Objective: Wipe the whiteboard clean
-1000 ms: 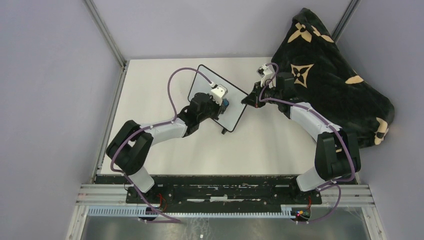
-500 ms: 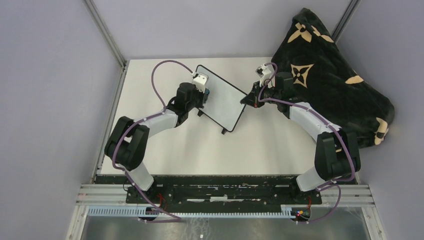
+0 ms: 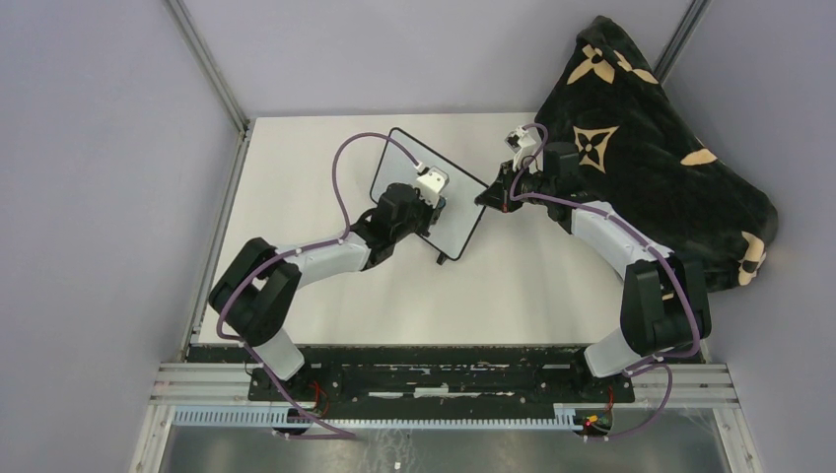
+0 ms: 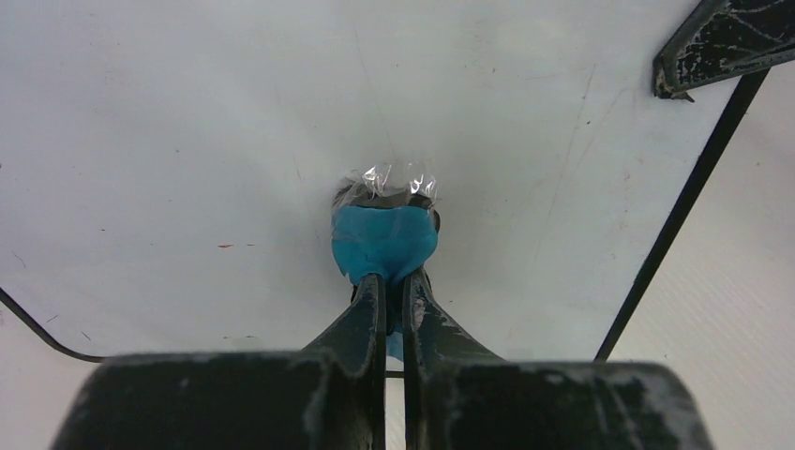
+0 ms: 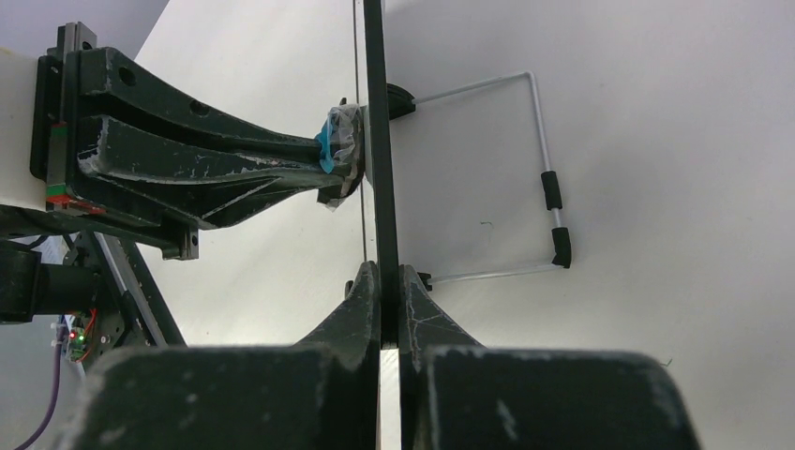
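The left fingers (image 4: 377,292) were clenched on a blue eraser (image 4: 384,242), which touched the whiteboard (image 3: 461,212). The board stood propped toward 12 o'clock of the bench (image 3: 296,187). At its 3 o'clock edge, the right fingers (image 5: 373,279) gripped the black frame. A black patterned blanket (image 3: 651,158) lay at 2 o'clock.

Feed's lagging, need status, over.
Left end effector shut on eraser, pressed to whiteboard. Right end effector shut on its edge. Nearly clean. Blanket well aside.

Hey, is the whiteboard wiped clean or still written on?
Nearly clean: the whiteboard shows only tiny red flecks beside the eraser in the left gripper.
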Controlling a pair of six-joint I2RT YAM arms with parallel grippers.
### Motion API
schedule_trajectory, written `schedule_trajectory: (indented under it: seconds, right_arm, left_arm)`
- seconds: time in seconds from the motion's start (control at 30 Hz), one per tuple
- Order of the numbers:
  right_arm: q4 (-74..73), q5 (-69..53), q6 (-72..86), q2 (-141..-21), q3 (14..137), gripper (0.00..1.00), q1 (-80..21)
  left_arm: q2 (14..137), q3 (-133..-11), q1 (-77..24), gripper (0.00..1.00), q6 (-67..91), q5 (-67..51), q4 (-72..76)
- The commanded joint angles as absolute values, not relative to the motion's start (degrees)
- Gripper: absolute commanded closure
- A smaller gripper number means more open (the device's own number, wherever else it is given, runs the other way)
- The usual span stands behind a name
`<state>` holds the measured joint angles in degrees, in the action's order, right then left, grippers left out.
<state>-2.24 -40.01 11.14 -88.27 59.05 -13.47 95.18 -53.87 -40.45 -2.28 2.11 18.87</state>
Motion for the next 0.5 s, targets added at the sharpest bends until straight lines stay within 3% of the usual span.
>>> schedule_trajectory:
  seconds: [0.0, 0.47]
  right_arm:
    - [-9.0, -41.8, 6.1, -90.2, 58.6, 0.99, -15.5]
    - [-9.0, -41.8, 6.1, -90.4, 58.5, 0.99, -15.6]
  left_arm:
    - [94.4, -53.1, -41.4, 0.97, -2.5, 0.1, 19.2]
    - [96.7, -55.7, -29.2, 0.97, -3.4, -1.6, 16.9]
